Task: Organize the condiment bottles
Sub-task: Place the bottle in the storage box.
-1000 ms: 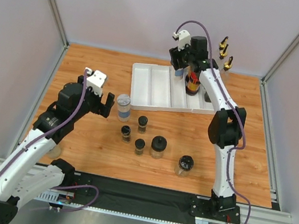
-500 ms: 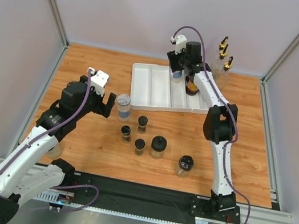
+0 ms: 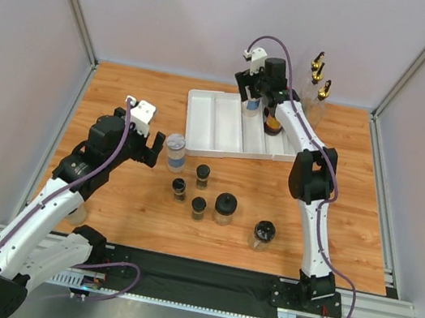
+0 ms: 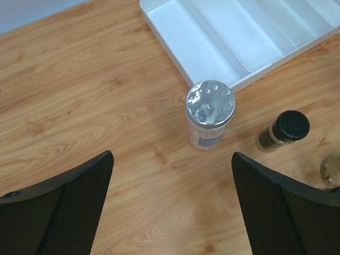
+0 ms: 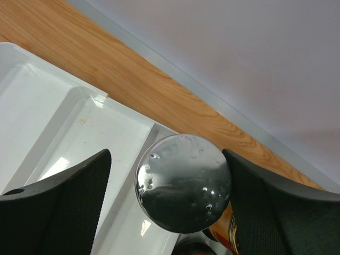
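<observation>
Wooden tabletop, jaws spread: left above one grey-lidded jar, right around a second jar over tray

White divided tray on wooden table, toward its far side

White arm links, black joints, purple cables, black mesh-textured gripper fingers

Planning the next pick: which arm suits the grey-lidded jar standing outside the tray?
Left. The left gripper, jaws open, faces the grey-lidded jar; the right gripper is over the far end of the tray.
</observation>
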Controlling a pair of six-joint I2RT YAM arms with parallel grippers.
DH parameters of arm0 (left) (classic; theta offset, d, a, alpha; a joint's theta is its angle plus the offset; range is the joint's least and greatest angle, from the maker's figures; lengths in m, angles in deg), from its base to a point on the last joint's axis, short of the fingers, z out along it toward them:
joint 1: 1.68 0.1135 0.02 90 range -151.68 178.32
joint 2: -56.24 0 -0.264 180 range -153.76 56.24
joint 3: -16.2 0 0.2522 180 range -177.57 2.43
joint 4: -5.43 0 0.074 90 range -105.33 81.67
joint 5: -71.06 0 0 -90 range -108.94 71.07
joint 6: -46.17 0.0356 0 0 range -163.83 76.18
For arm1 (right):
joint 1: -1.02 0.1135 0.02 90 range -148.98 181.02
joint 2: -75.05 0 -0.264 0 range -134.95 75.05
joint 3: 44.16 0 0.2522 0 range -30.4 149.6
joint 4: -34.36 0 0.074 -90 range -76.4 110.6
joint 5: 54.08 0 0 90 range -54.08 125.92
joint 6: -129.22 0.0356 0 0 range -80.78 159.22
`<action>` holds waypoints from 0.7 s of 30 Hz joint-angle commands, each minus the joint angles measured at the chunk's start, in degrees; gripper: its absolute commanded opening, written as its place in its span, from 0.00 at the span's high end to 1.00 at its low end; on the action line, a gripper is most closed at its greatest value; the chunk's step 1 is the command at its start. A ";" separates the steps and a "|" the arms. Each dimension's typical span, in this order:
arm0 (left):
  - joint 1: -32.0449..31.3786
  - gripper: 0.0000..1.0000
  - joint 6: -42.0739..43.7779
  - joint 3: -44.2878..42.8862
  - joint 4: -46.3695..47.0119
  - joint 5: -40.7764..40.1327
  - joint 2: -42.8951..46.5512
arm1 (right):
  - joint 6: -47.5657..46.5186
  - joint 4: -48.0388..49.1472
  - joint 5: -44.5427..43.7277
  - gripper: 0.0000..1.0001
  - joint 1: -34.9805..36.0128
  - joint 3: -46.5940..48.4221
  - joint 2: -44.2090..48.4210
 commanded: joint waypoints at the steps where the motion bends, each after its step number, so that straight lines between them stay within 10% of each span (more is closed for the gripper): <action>1: 0.27 0.00 0.77 -0.09 -0.11 0.15 0.50 | -0.15 3.06 -0.85 0.14 0.31 0.93 2.90; 21: 0.27 0.00 0.59 0.08 0.15 0.06 1.38 | -5.16 0.78 4.24 0.03 0.31 -11.80 20.03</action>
